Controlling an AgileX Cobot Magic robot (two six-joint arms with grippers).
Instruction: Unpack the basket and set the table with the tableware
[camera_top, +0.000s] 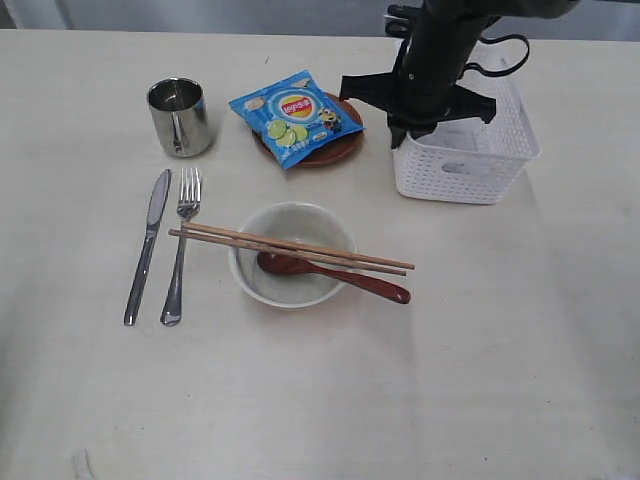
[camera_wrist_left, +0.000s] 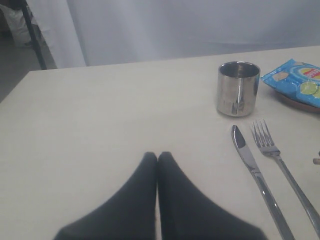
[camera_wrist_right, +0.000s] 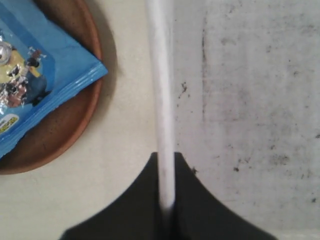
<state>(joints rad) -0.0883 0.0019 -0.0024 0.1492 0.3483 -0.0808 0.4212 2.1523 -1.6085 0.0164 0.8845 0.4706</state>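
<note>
The right arm (camera_top: 440, 45) is black and comes down from the top right of the exterior view. Its wrist points almost straight down. The right claw (camera_top: 403, 132) is squeezed tight on the thin left wall of the basket (camera_top: 470, 165), with one finger on each side of the wall. The left claw (camera_wrist_left: 157, 156) has its two dark fingers (camera_wrist_left: 135, 200) pressed together, tip to tip. It sits well above the table (camera_wrist_left: 100, 115). It does not touch. The left arm is out of the exterior view.
</note>
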